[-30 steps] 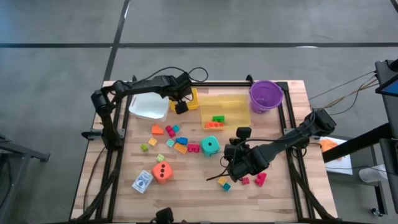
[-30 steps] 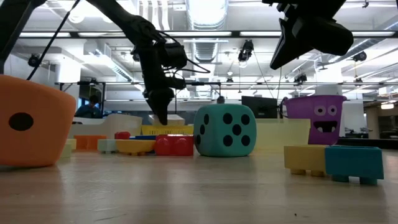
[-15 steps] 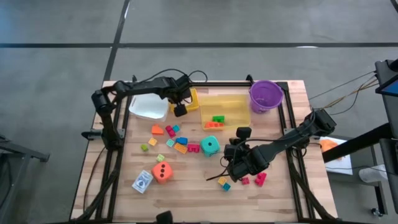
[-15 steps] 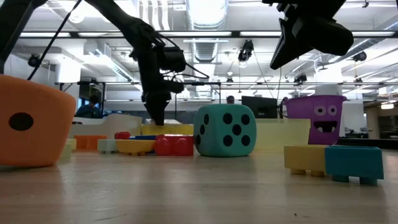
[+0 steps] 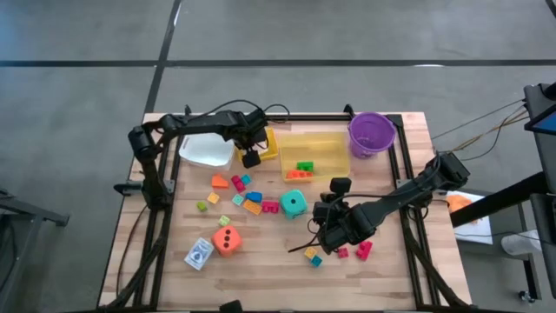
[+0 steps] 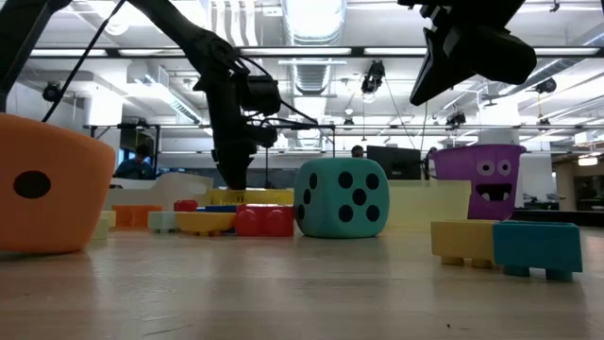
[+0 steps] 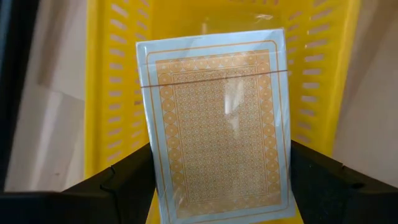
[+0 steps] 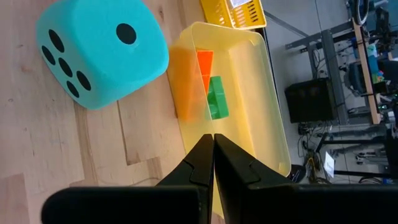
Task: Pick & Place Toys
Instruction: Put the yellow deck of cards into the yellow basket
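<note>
My left gripper (image 5: 252, 158) hangs just at the near side of the small yellow basket (image 7: 112, 74), shut on a card box (image 7: 217, 124) with an orange patterned face and a pale blue border. My right gripper (image 5: 327, 229) is shut and empty above the table, near the teal die (image 5: 294, 203). Loose bricks (image 5: 248, 198) lie at the table's middle, and a few more (image 5: 352, 250) lie near the right gripper. The orange die (image 5: 228, 241) and a blue-white card box (image 5: 199, 253) rest flat at the near left. My left gripper pinches the card box by its two long side edges (image 7: 150, 163) between the two fingers, at the box's lower half. The fingers point steeply down from above, and the box's long side runs along them. The box is lifted clear, its patterned face toward the wrist camera, in front of the yellow basket.
A clear yellowish bin (image 5: 314, 152) holding green and orange bricks stands at the far middle. The purple bucket (image 5: 371, 133) is at the far right, and a white bin (image 5: 207, 148) at the far left. Black rails run along the table's edges.
My left gripper has sunk a little and come slightly toward the table's near edge with the card box, tipping to point more steeply down. The right arm has kept still.
</note>
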